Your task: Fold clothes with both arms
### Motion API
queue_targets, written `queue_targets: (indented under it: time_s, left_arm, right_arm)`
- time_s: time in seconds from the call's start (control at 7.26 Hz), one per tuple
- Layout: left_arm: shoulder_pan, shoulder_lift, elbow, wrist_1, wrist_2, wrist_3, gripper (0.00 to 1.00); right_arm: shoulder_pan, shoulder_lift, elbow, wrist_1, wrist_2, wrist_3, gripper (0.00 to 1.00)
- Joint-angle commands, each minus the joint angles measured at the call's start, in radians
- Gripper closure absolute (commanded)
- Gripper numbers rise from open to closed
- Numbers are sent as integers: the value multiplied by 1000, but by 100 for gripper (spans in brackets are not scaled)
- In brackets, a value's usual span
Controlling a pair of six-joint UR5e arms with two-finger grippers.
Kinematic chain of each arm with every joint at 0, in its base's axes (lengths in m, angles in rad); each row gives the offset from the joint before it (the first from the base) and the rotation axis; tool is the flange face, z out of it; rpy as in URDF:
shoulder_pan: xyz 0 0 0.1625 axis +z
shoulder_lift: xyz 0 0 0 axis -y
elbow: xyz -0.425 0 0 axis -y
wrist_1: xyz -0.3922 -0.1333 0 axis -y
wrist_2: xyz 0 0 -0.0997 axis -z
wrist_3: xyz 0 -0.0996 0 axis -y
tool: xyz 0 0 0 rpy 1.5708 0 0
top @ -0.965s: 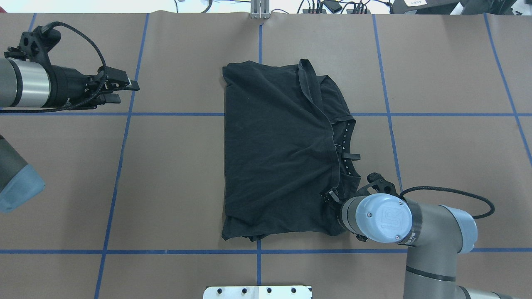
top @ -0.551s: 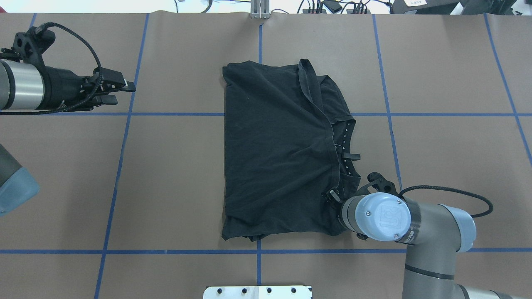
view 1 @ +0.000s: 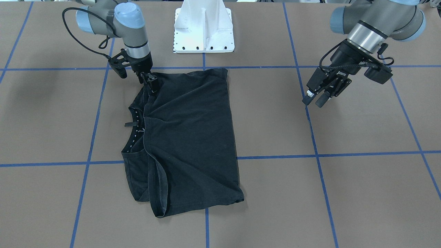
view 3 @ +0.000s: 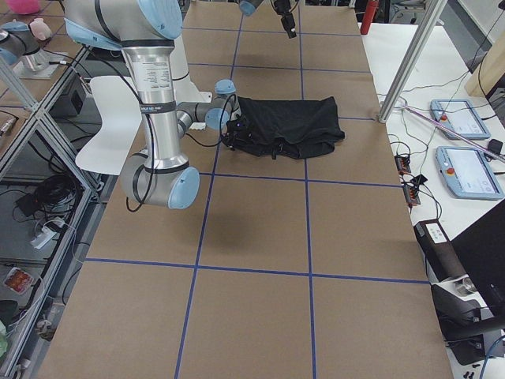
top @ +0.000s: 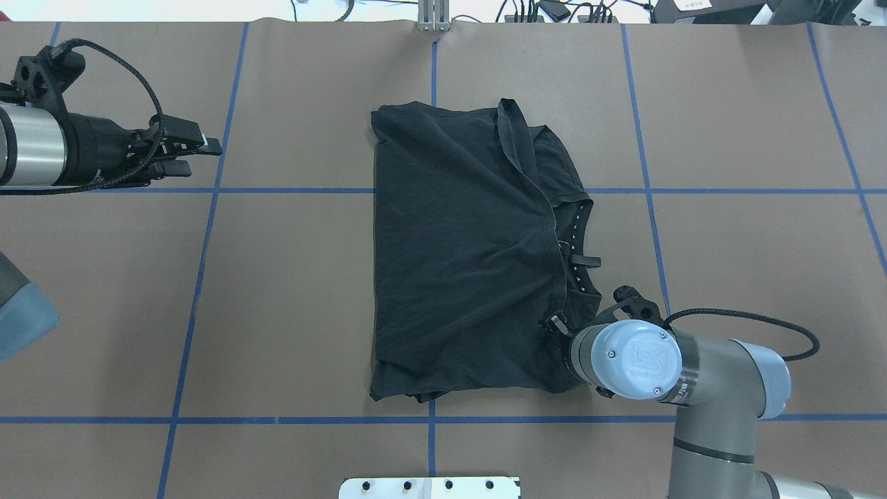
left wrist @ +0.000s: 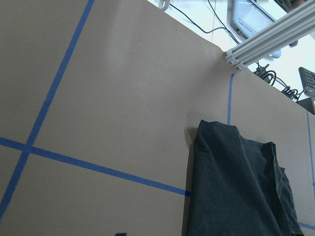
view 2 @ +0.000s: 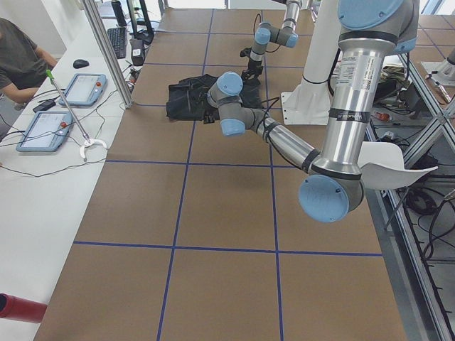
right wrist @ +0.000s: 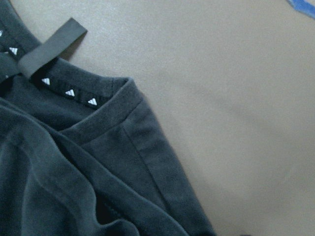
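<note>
My right hand (view 1: 152, 86) is closing on the black T-shirt (view 1: 193, 137) beside its ribbed collar. The shirt is a creased, folded rectangle on the matte brown worktop (view 1: 361, 193). My left hand (view 1: 313, 102) hovers spread, well apart.

T-shirt (top: 457, 242) matt black cloth; table (top: 727, 104) matt brown paper.

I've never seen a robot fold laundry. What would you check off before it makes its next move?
1. Right end effector at the T-shirt corner beside the collar: ok.
2. Right end effector gripping cloth: cannot tell.
3. Left end effector open and empty: ok.
4. Left end effector at the T-shirt for a two-armed fold: not ok, it hangs over bare table off to the side.
5. T-shirt lying flat, already folded once: ok.
</note>
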Motion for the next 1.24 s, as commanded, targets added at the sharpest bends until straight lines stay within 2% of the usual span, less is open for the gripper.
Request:
queue_targets:
  time_s: [0.0, 1.1]
  left_arm:
    - [0, 13, -6, 0, 0, 0, 29]
    - [1, 22, -5, -2, 0, 0, 29]
  right_arm:
    - [3, 1, 0, 2, 8, -4, 100]
    - [6, -2, 23, 2, 36, -26, 100]
